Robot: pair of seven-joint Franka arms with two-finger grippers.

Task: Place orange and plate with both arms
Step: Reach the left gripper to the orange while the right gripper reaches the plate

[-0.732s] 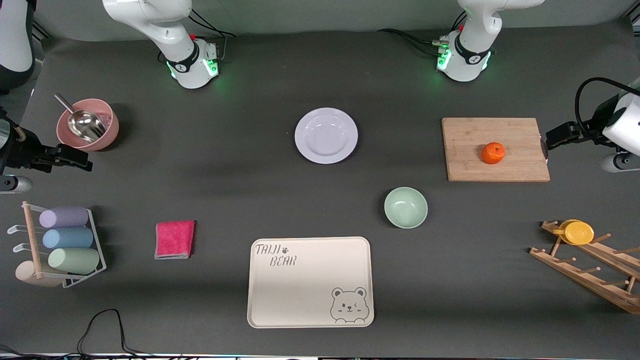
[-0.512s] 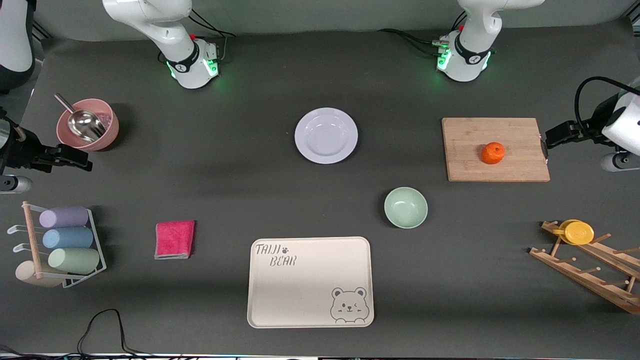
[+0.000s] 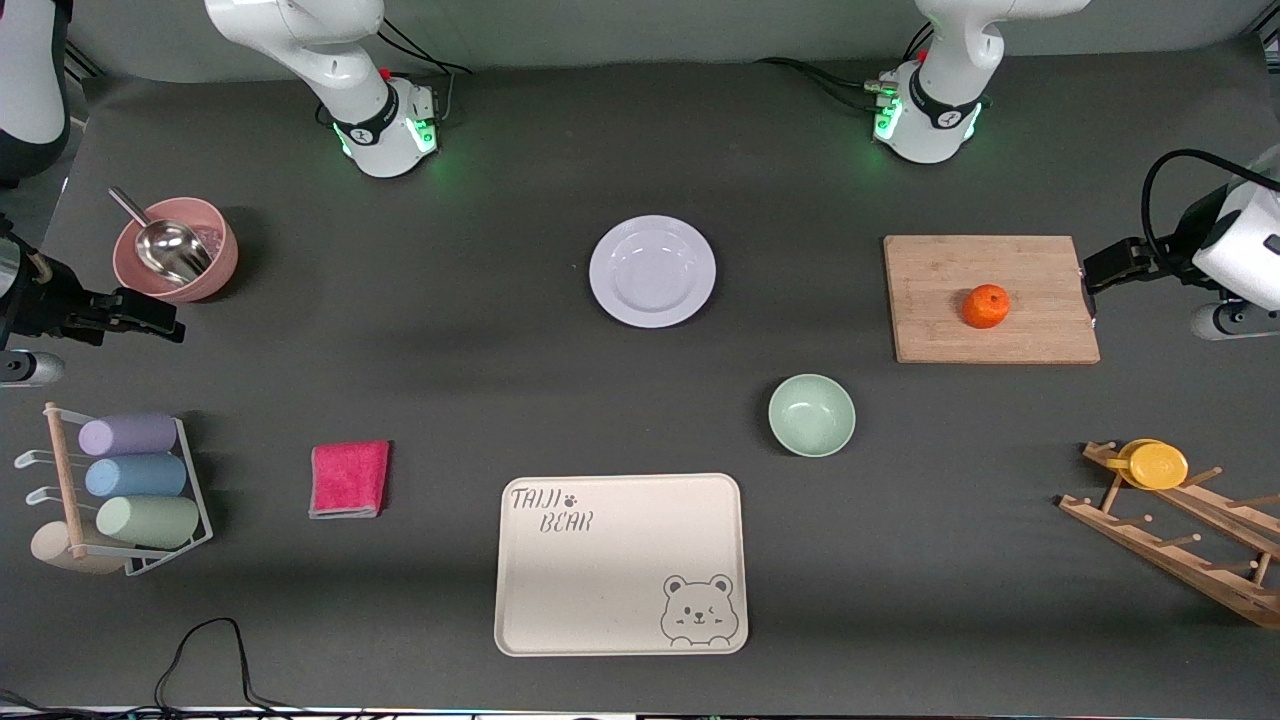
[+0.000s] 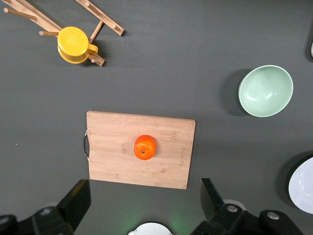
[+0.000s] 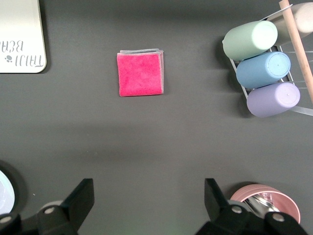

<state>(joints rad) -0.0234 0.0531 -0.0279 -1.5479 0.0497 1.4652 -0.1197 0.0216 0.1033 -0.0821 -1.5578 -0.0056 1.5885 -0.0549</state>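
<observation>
The cream tray point(image 3: 620, 563) carries two words with a paw print and a winking bear face; the right wrist view catches only its corner, cutting the lettering short. The orange point(image 3: 986, 305) is small, round and bright, with a dark dimple on top, and sits mid-board point(image 3: 940, 270) toward the left arm's end of the worktop point(image 3: 480, 340). The plate point(image 3: 652, 271) is round, pale lavender-white and wide-rimmed, lying bare mid-worktop, farther from the front camera than the green bowl point(image 3: 811, 414). The left claw point(image 4: 144, 205) hangs spread wide over the board's edge; the right claw point(image 5: 149, 205) hangs spread beside the pink bowl point(image 3: 176, 248), half cropped in its wrist view.
</observation>
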